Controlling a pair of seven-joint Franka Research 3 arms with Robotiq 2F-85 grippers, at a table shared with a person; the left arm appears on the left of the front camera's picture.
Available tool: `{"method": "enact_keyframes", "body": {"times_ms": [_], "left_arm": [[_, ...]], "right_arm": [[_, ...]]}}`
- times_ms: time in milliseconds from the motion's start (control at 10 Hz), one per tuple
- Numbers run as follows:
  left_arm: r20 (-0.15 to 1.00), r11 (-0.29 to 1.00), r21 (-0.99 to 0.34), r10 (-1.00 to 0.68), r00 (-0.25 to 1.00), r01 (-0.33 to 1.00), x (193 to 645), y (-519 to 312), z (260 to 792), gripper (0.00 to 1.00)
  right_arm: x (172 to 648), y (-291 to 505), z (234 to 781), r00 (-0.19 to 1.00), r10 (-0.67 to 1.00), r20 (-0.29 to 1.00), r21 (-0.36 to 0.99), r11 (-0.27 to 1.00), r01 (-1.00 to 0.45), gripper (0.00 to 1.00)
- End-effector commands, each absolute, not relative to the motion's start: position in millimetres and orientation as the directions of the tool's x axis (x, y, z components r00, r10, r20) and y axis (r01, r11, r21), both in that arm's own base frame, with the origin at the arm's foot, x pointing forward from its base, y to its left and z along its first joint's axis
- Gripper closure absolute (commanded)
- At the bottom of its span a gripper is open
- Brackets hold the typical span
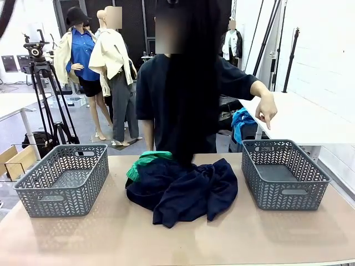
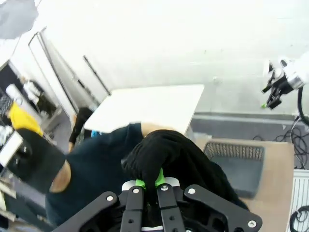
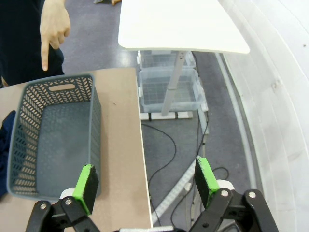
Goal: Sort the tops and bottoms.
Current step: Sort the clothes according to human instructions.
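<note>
Your left gripper (image 2: 149, 180) is clamped tight on a bunched fold of the black garment (image 2: 171, 154), green pads pinching it right at the fingertips. The rest drapes away beneath the fingers in one long, limp column. It's soft, light, floppy stuff that will swing and trail, so steer by the hem, not the pinch.

That hem hangs down to the heap under the gripper: the navy garments (image 1: 186, 191), with the green garment (image 1: 145, 159) poking out at one side (whether the hem is snagged on them, I can't tell). For a later pick I'd go for a raised ridge of navy cloth rather than a flat patch. Expect more weight, and maybe a neighbour dragged along.

Your right gripper (image 3: 146, 180) is spread wide with nothing in it, hovering over the floor just off the edge of the table (image 3: 120, 145). The right basket (image 3: 53, 140) sits below and to one side of its fingers. The person's hand (image 3: 52, 30) points down at that basket's far rim, so mind it on the way in. The left basket (image 1: 64, 177) sits on the other side of the pile, and cables (image 3: 173, 147) run across the floor beneath the right gripper.
</note>
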State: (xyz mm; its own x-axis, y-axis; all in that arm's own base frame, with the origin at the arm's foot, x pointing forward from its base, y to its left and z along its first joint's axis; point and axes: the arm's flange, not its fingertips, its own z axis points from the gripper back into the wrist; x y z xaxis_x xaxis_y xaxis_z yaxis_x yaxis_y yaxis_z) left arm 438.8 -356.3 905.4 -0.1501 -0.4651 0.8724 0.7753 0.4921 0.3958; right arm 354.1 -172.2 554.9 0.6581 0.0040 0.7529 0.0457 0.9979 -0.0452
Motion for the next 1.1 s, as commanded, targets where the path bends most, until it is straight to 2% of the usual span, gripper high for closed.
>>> {"method": "enact_keyframes", "body": {"times_ms": [0, 500, 900, 1000], "left_arm": [[0.877, 0.468, 0.397, -0.447, -0.176, 0.789, 469, -420, 953, 1.0], [0.892, 0.463, 0.407, -0.385, -0.235, 0.788, 491, -598, 967, 1.0], [0.901, 0.405, 0.389, -0.353, -0.251, 0.827, 520, -685, 916, 1.0], [0.92, 0.419, 0.342, -0.332, -0.209, 0.841, 532, -692, 896, 1.0]], "right_arm": [[355, -174, 553, 0.658, -0.003, 0.753, -0.036, 0.998, 0.046, 0.0], [355, -174, 553, 0.658, -0.003, 0.753, -0.036, 0.998, 0.046, 0.0], [355, -174, 553, 0.658, -0.003, 0.753, -0.036, 0.998, 0.046, 0.0], [355, -174, 553, 0.658, -0.003, 0.753, -0.036, 0.998, 0.046, 0.0]]}}
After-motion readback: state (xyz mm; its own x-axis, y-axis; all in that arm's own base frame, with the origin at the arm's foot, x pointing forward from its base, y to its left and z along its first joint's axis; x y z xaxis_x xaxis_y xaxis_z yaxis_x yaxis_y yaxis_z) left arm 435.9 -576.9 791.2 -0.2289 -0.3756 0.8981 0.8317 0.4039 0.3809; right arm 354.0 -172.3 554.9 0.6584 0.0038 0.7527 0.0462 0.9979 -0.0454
